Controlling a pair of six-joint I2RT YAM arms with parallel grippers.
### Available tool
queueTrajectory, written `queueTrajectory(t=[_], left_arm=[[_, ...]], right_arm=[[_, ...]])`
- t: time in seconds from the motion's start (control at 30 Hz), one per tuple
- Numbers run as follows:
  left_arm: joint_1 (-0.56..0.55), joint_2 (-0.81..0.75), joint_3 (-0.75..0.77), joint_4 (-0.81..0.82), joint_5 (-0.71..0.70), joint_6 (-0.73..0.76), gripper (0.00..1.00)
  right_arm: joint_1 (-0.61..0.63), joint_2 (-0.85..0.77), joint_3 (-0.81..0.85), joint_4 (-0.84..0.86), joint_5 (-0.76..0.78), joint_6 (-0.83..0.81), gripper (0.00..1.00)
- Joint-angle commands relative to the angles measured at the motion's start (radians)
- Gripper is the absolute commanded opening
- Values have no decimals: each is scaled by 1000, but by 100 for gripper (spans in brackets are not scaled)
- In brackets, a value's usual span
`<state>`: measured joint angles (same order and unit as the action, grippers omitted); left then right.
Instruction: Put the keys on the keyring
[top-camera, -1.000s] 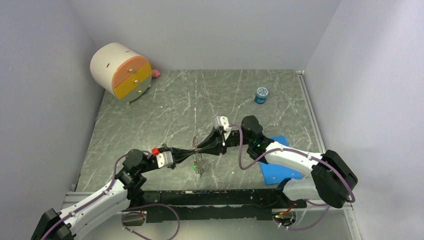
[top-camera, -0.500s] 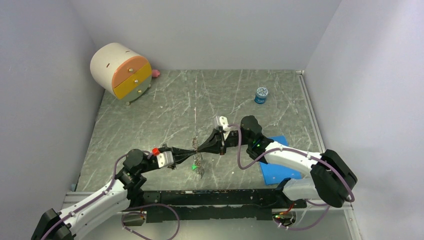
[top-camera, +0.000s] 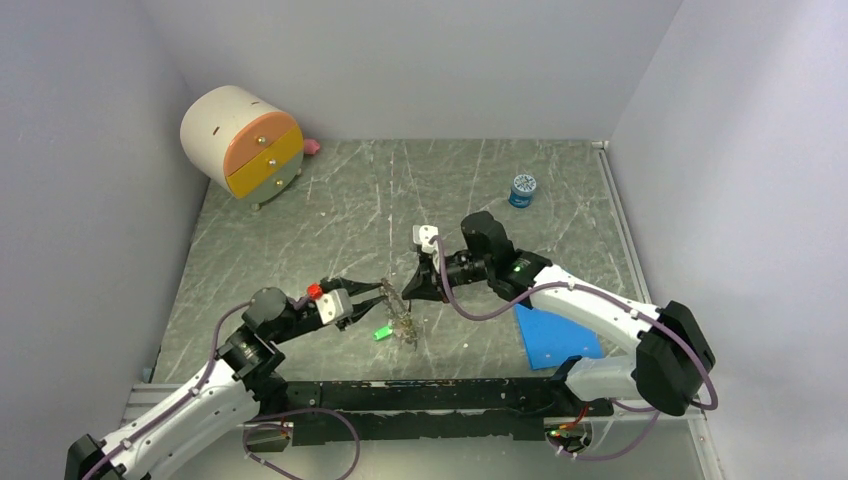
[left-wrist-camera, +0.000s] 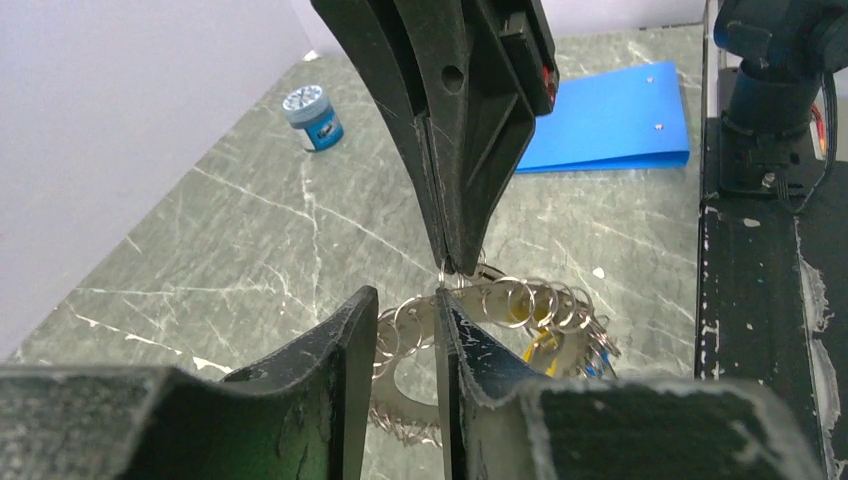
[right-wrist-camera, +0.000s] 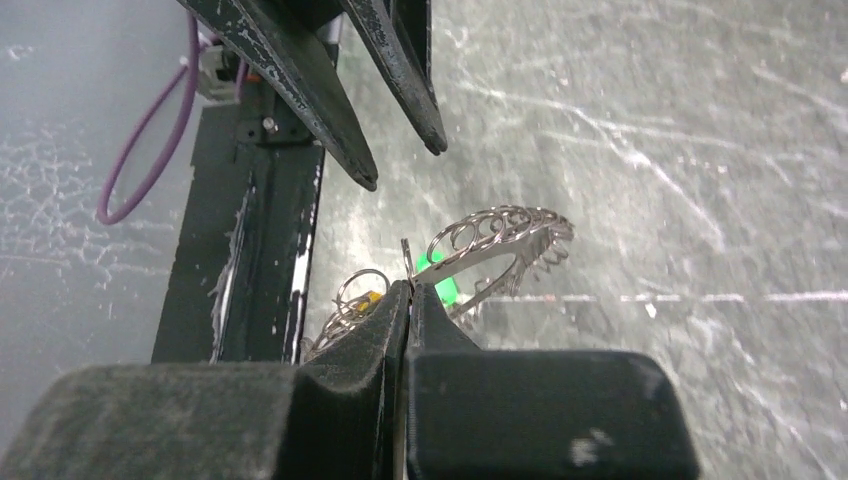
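Near the table's (top-camera: 300, 230) front edge, the right gripper (right-wrist-camera: 407, 290) pinches the keyring (right-wrist-camera: 505, 232), keys (top-camera: 381, 333) bunched beneath it; the left gripper (left-wrist-camera: 405, 298) stands narrowly parted just beside.

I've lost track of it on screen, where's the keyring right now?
Top view, near the middle front: the keyring is pinched in the right gripper, with the open left gripper close on its left.
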<state>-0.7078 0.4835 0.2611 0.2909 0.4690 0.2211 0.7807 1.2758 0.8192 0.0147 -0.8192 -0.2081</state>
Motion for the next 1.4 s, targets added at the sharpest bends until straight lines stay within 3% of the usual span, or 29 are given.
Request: queueTrajectory(t=[0.0,0.4,0.9,1.23,1.37], left_arm=[[-3,71,69,-85,18,66,32],[-4,225,119,-6,122,92,34],[-11,362,146,81,212,62,34],[-45,411,152,86,188,84,33],[-62,422,153,73,166,99,25]], right_arm=[[4,-12,107,-245,80,-107,0],[56,56,276,-517,250,-157,0],[90,86,311,-516,255,-146,0],[99,86,307,-499,265,-142,0],[104,88,308,-501,267,-144,0]])
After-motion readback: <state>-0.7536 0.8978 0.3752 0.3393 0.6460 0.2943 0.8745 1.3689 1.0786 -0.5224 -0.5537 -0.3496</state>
